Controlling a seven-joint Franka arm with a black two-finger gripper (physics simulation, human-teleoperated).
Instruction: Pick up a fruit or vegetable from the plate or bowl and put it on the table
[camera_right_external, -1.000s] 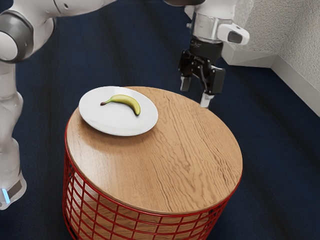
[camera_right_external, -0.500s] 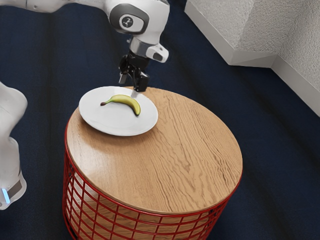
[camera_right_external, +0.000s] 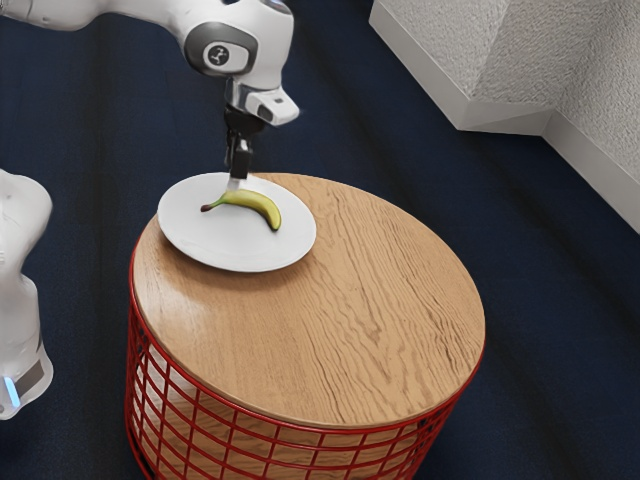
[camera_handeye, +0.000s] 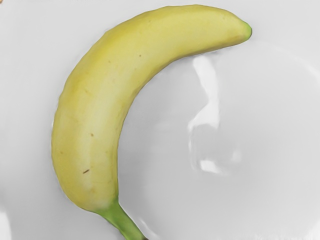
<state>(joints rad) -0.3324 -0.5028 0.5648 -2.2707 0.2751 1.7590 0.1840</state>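
The gripper (camera_right_external: 237, 182) hung by the plate's (camera_right_external: 205, 238) far side, near the banana (camera_right_external: 263, 205), probably to align a grasp; spread or closed, I couldn't tell.

Dark blue floor (camera_right_external: 540, 270), pale textured walls (camera_right_external: 530, 60)

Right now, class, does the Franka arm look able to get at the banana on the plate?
Probably yes: the gripper is close to the banana, which lies uncovered on the white plate, and I see nothing blocking the way down.
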